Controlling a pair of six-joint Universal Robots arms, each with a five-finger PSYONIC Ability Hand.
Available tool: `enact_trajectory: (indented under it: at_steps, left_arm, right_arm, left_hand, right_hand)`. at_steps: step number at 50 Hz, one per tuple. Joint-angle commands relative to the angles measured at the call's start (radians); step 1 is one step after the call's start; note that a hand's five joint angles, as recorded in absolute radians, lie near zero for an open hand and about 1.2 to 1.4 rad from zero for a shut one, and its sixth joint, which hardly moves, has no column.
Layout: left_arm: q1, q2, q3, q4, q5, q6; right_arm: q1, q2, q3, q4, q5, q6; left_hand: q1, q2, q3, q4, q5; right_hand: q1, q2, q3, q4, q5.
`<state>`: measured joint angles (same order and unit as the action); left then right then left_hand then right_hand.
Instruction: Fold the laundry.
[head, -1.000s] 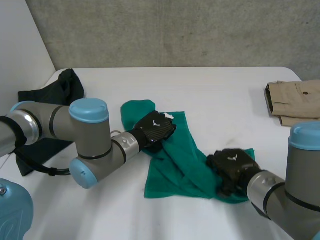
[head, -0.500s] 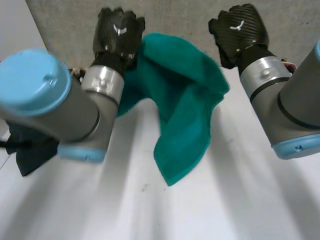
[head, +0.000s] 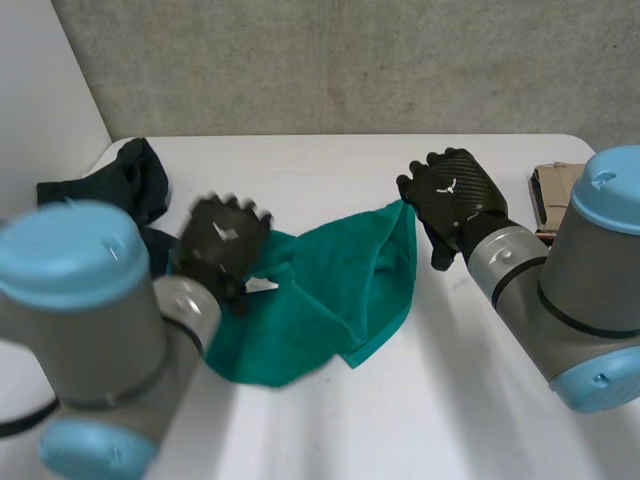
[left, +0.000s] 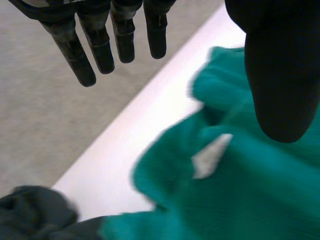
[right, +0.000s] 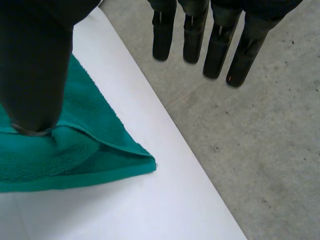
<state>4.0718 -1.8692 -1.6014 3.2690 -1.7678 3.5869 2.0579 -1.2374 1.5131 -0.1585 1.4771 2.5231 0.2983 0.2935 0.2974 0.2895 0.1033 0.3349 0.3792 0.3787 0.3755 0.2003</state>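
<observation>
A green towel (head: 320, 300) lies rumpled on the white table (head: 330, 165), its far right corner by my right hand (head: 450, 195). That hand hovers open just past the corner; in the right wrist view its fingers (right: 220, 50) are straight and its thumb hangs above the towel's corner (right: 100, 150) with nothing pinched. My left hand (head: 222, 245) is over the towel's left part. It is open as well, with straight fingers (left: 80, 60) clear of the towel (left: 250, 200), whose white label (left: 210, 155) faces up.
A dark garment (head: 120, 180) is heaped at the table's back left, also seen beside the towel (left: 30, 210) in the left wrist view. A folded khaki garment (head: 550, 195) lies at the right edge. Grey floor (right: 260, 150) lies beyond the table edge.
Both hands have come down, the left from holding the towel up in the air, and have opened. The towel has dropped onto the table.
</observation>
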Motion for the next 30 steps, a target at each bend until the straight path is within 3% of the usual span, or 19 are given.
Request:
enact_trajectory:
  at_steps: [1, 3, 7, 15, 30]
  left_arm:
    - [0.189, -0.031, 0.126, 0.0, 0.2, -0.027]
    - [0.228, -0.082, 0.146, -0.006, 0.292, -0.025]
    - [0.246, -0.139, 0.167, -0.032, 0.399, -0.025]
    - [0.246, -0.272, 0.227, -0.061, 0.542, -0.023]
    - [0.216, -0.387, 0.265, -0.071, 0.619, -0.019]
  right_arm:
    - [-0.048, 0.067, -0.044, 0.046, -0.079, 0.028]
    - [-0.059, 0.082, -0.06, 0.097, -0.119, 0.039]
    - [-0.074, 0.114, -0.087, 0.157, -0.144, 0.068]
    - [-0.079, 0.145, -0.09, 0.168, -0.143, 0.08]
    - [-0.108, 0.145, -0.059, 0.168, -0.143, 0.08]
  left_hand:
    - [0.08, 0.084, 0.081, 0.088, 0.1]
    - [0.126, 0.131, 0.127, 0.135, 0.147]
    - [0.174, 0.178, 0.174, 0.182, 0.194]
    - [0.179, 0.184, 0.18, 0.188, 0.2]
    - [0.426, 0.431, 0.427, 0.435, 0.447]
  right_hand:
    - [-0.127, -0.171, -0.17, -0.167, -0.166]
    - [-0.138, -0.183, -0.182, -0.179, -0.178]
    - [-0.138, -0.183, -0.182, -0.179, -0.178]
    - [-0.138, -0.183, -0.182, -0.179, -0.178]
    - [-0.141, -0.186, -0.185, -0.182, -0.181]
